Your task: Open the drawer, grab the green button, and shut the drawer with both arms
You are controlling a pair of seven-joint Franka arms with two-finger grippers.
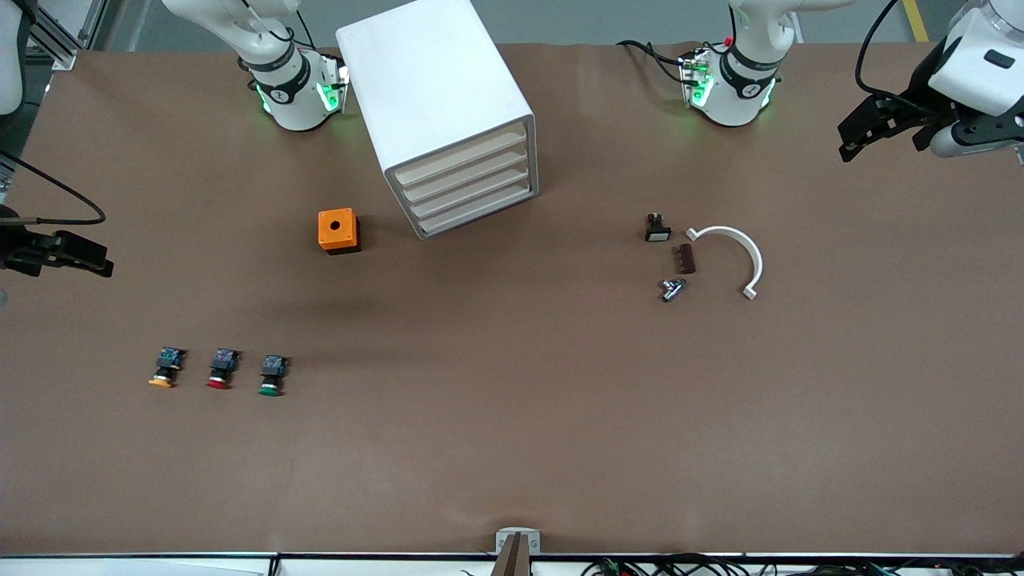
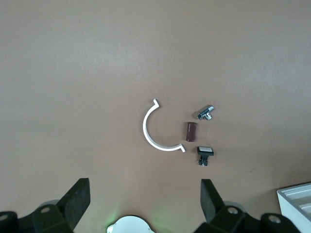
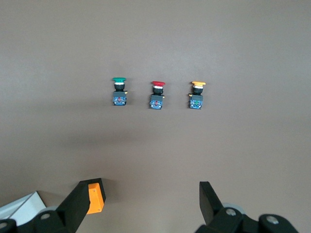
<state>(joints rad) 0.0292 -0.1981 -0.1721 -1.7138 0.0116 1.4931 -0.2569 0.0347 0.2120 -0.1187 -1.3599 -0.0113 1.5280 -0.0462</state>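
On the brown table (image 1: 512, 448) the drawer unit (image 1: 448, 112) sat closed; left gripper (image 1: 876, 128) and right gripper (image 1: 60, 254) hung wide open, empty. Opening 1 drawer likely came next, green button (image 1: 271, 378) untouched.

You have the green-capped button (image 1: 271, 377) lying on its side on the brown table, toward the right arm's end. Its round green cap faces the front camera, with the black body and blue rear block stacked behind the cap, pointing toward the robots' bases. It ends a row of three like buttons, just beside the red-capped button (image 1: 221, 370), apart from it. Your right gripper (image 1: 60, 254) hangs well apart from it, fingers spread wide, nothing held. In the right wrist view the button (image 3: 119, 91) lies ahead of the open fingers (image 3: 210, 199), untouched.
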